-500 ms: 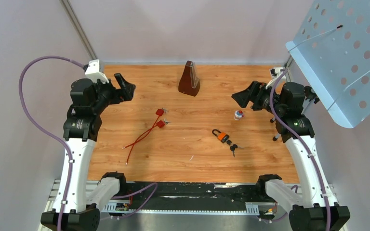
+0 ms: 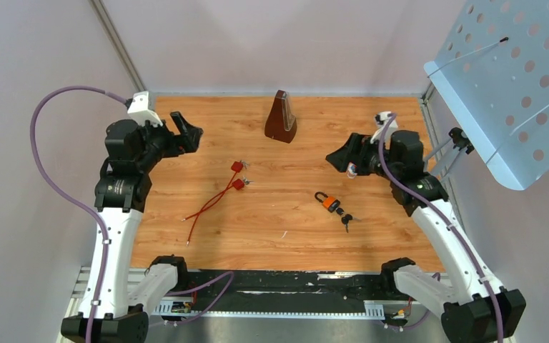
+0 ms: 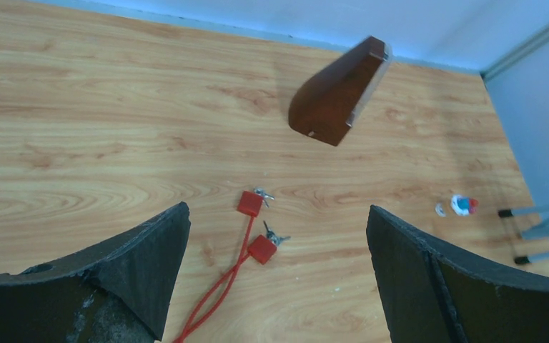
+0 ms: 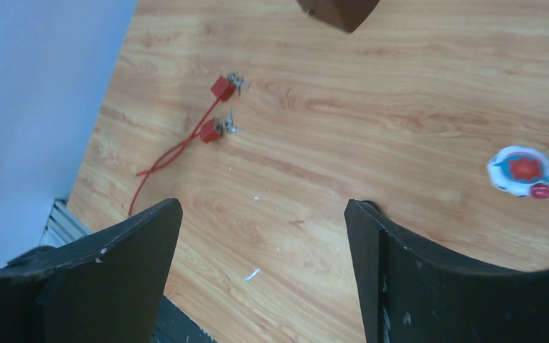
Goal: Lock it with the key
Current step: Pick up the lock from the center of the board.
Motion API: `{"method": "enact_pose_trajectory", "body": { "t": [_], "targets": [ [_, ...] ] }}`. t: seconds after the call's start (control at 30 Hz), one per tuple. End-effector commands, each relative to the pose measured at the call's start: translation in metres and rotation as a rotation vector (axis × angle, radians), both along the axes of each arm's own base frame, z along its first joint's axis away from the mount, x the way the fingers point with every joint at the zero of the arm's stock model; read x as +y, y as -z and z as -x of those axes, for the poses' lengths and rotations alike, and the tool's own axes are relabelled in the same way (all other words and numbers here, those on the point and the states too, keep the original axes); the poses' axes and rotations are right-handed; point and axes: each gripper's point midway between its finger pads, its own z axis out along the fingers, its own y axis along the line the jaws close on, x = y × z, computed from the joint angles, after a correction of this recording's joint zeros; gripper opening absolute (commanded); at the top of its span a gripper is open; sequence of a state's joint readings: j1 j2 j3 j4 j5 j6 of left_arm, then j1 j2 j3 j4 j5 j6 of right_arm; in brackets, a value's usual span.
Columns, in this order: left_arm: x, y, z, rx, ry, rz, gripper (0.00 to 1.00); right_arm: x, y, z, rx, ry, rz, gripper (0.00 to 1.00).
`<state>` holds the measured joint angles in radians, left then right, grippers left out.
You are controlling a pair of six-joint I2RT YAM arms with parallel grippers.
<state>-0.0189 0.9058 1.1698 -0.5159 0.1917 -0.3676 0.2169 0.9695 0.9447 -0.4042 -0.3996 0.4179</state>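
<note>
Padlock (image 2: 328, 203), orange body w/ black shackle, lies flat on the wood table (image 2: 286, 243), right of ctr and nearer the front edge than the back. Black key bunch (image 2: 345, 219) sits at the body's near end, touching or all but. Can't tell if a key is in the cylinder, nor if the shackle is latched. Only the R wrist cam catches a bit of the padlock

L gripper (image 2: 189, 132) hangs above the back-left part of the table, pointing in toward ctr, jaws spread wide w/ nothing btwn them. Its wrist cam looks past both fingers onto bare wood and the red locks. It's well apart from the padlock

R gripper (image 2: 339, 158) hangs over the right side, behind the padlock and near it, no contact. Jaws also wide, nothing held. A small round white/blue/red cap-like item (image 4: 520, 171) lies on the wood just beside its fingers; in the top view the fingers partly cover it

Other bits: two small red lock bodies (image 2: 237, 176) w/ tiny metal keys, left of ctr, close together, w/ red cable (image 2: 204, 211) trailing toward the front-left. Brown metronome (image 2: 281, 118) stands upright at back ctr. Pale-blue perforated panel (image 2: 515, 78), tilted, hangs over the right edge on thin legs
</note>
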Motion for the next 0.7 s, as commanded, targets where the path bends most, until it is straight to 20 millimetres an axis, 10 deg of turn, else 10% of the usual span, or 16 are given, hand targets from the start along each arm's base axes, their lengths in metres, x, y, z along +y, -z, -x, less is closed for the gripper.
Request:
{"method": "enact_pose_trajectory", "body": {
  "t": [0.0,0.67],
  "targets": [
    [-0.029,0.008,0.008,0.001,0.2,0.002,1.0,0.022,0.032,0.001,0.06,0.026,0.11,0.83],
    [-0.044,0.025,0.008,0.03,0.275,0.016,1.0,0.011,0.204,0.014,0.47,-0.09,0.751,0.85]
  ]
}}
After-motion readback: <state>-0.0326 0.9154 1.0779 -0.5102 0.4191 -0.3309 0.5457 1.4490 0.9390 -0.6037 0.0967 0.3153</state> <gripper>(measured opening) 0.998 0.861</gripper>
